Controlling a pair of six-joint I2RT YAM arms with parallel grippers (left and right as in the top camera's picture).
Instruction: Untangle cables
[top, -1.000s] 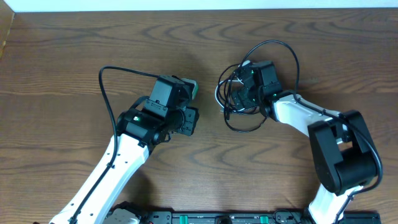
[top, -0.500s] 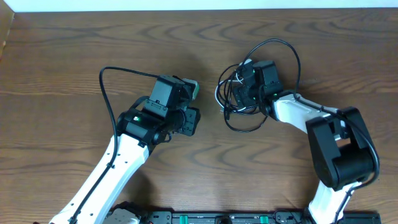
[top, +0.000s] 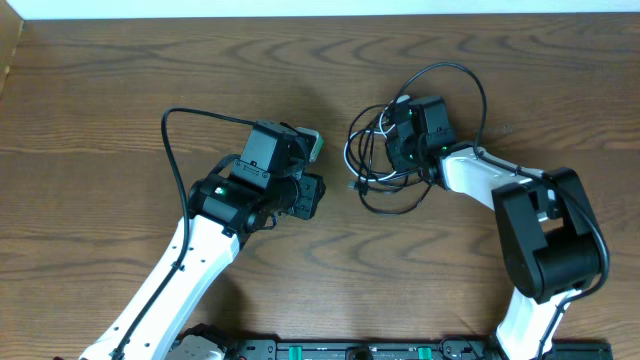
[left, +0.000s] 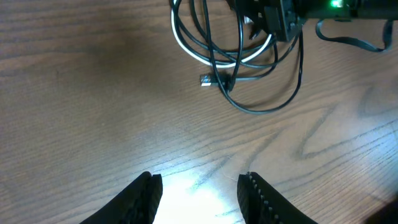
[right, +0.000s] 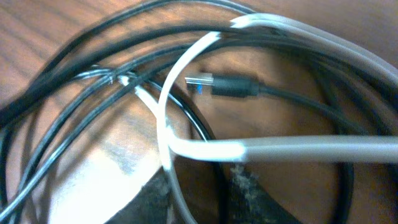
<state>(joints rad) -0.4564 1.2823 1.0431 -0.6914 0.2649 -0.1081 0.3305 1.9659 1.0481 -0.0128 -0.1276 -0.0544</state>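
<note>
Holds the left gripper (left: 199, 190) released, fingers spread with only bare table (left: 74, 112) between them, the cables (left: 236, 56) lying well ahead of the jaws as one tangle of black loops and a white one, a small plug end (left: 206, 79) poking out on the near side. Has the right gripper (right: 200, 198) down in that same tangle, a white cable (right: 168, 143) running down between its fingertips (right: 155, 196), close against one of them, and a black plug (right: 233, 87) lying just ahead of them. Those jaws do not yet pinch the white cable but are still closing around it.
</note>
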